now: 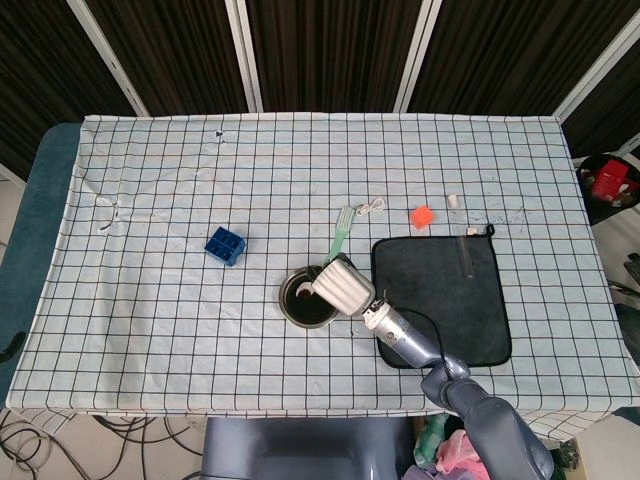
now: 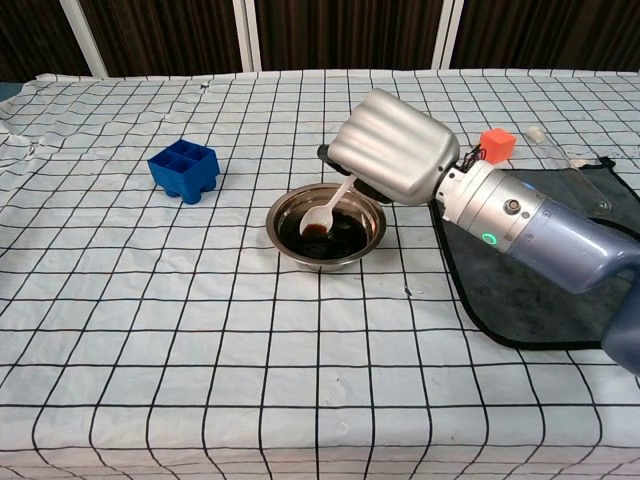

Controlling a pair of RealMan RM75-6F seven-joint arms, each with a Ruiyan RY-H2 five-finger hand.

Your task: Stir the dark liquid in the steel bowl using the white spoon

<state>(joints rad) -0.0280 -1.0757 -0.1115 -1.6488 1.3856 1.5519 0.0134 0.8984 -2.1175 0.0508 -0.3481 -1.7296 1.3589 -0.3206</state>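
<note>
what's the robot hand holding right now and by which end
The right robot hand holds the white spoon by the upper end of its handle, with the spoon's head down in the dark liquid of the steel bowl.

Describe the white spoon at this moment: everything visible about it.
The white spoon looks like glossy plastic or ceramic, with a slim handle and an oval bowl. It slopes down from upper right to lower left. The right hand grips the upper handle, hiding that end. The spoon's bowl sits low inside the steel bowl, dipped into the dark liquid, with dark liquid pooled in its hollow. In the head view only the tip shows beside the hand.
</note>
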